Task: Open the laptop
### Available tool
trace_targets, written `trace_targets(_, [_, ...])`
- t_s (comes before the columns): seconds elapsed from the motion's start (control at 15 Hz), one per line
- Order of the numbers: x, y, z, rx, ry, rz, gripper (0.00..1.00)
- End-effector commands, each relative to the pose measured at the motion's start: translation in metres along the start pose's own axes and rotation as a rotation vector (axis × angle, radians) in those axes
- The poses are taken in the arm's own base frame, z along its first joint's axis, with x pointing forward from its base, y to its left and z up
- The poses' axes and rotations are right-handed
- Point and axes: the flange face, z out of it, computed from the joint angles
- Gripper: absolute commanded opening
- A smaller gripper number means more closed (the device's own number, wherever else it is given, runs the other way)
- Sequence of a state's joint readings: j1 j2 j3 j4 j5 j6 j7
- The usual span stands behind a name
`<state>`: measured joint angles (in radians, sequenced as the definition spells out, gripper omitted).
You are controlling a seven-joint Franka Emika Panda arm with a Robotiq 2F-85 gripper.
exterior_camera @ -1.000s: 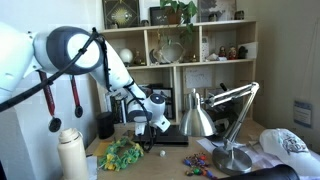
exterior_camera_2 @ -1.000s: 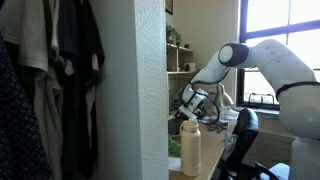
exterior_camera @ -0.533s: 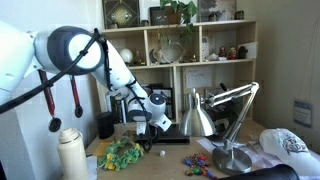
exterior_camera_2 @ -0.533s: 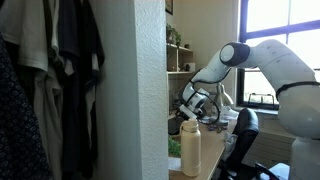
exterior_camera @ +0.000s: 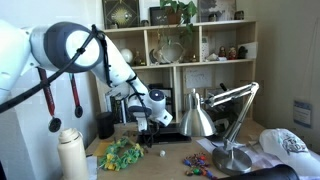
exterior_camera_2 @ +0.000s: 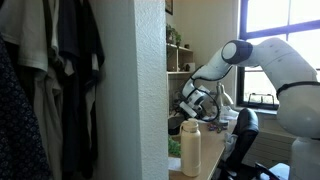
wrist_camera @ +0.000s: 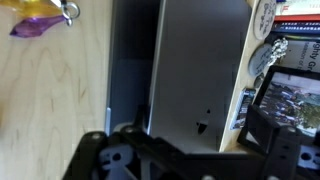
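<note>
Arm: the white arm [exterior_camera: 62, 48] is seen bent down toward the desk in both exterior views.
Desk: a light wooden desk [wrist_camera: 50, 95] is shown under the laptop in the wrist view.
Laptop: the laptop [wrist_camera: 200, 60] is laid on the desk, just beside the silver lamp. In the wrist view a grey panel and a darker strip alongside it are seen running away from the gripper. How far the lid is raised cannot be told.
Lamp: the silver lamp [exterior_camera: 200, 115] is stood on the desk, its shade near the gripper.
Gripper: the gripper [wrist_camera: 197, 135] is held right over the laptop's near end. Its fingers [wrist_camera: 120, 155] are spread apart, and the grey panel is framed between them. Contact cannot be told.
Trinket: a purple and yellow item [wrist_camera: 40, 20] is left on the wood, well apart from the gripper.
</note>
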<state>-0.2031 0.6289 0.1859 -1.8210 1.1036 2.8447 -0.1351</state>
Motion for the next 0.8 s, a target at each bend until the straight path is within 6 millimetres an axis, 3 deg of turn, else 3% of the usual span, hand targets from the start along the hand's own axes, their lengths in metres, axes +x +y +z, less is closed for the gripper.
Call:
trace_targets(0.0, [-0.006, -0.044, -0.027, 0.097, 0.036, -0.047, 1.0])
trace_targets(0.4, [-0.015, -0.088, -0.061, 0.183, 0.075, -0.143, 1.0])
trace_targets(0.73, [-0.025, -0.124, -0.063, 0.243, 0.1, -0.232, 1.0])
